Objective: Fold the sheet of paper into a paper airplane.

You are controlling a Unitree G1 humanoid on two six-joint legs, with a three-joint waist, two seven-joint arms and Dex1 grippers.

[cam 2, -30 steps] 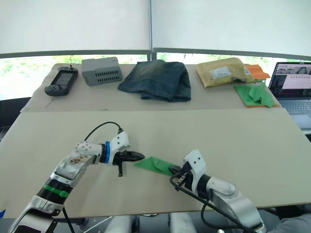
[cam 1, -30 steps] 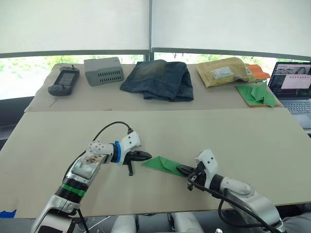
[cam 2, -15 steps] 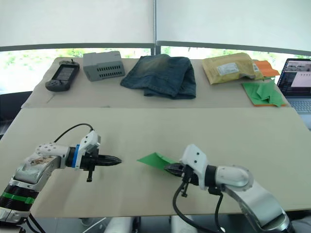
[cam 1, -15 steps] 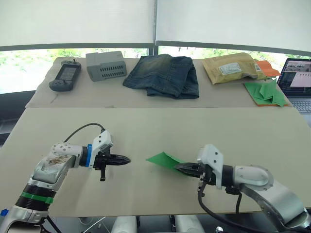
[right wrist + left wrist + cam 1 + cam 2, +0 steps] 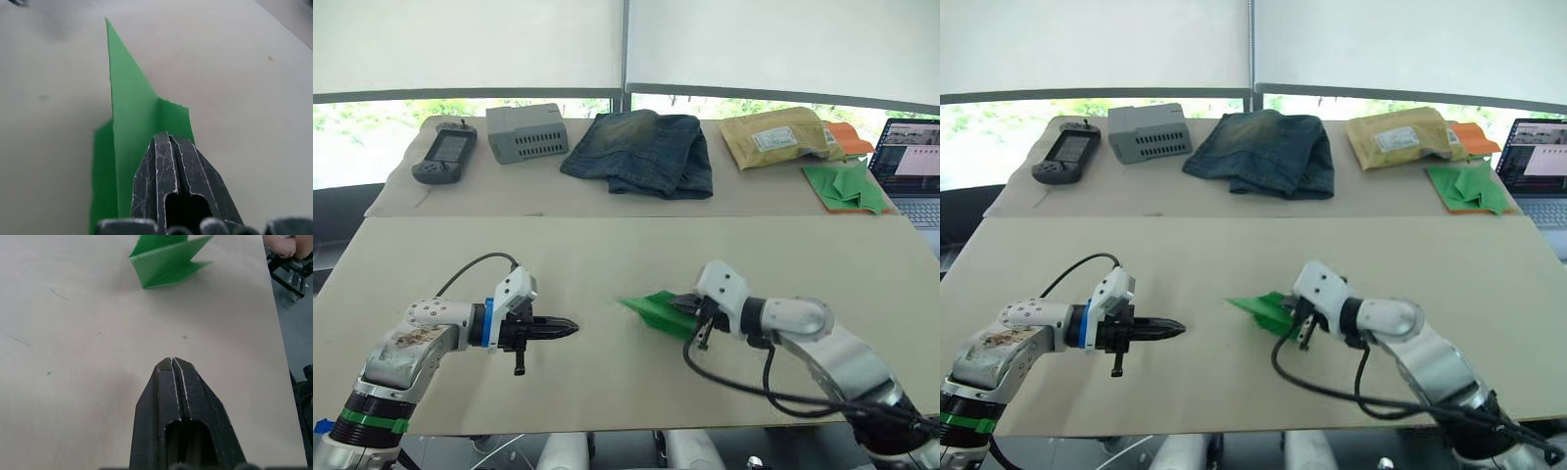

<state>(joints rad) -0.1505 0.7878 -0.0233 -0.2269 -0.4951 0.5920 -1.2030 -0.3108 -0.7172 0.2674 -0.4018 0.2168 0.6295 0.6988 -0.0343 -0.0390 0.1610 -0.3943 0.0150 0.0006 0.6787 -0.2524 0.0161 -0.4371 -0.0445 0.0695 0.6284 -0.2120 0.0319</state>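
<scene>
The sheet of paper is a bright green, narrow pointed wedge, the paper airplane (image 5: 653, 310), near the middle of the front table with its tip toward the left. My right gripper (image 5: 684, 305) is shut on its right end; in the right wrist view the closed fingertips (image 5: 166, 141) pinch the green fold (image 5: 128, 103). My left gripper (image 5: 564, 328) is shut and empty, hovering low over the table a short way left of the paper's tip, pointing at it. In the left wrist view the paper (image 5: 166, 262) lies well beyond the closed fingertips (image 5: 172, 364).
On the far table stand a handheld controller (image 5: 444, 154), a grey box (image 5: 527, 132), folded jeans (image 5: 644, 154), a yellow padded envelope (image 5: 775, 139), a pile of green folded papers with orange paper (image 5: 843, 186) and a laptop (image 5: 912, 168). The front table's edge (image 5: 607, 429) runs close below both arms.
My left gripper drew back to the left, away from the paper's tip, and stays shut. The right gripper carried the paper slightly up-table and swung it.
</scene>
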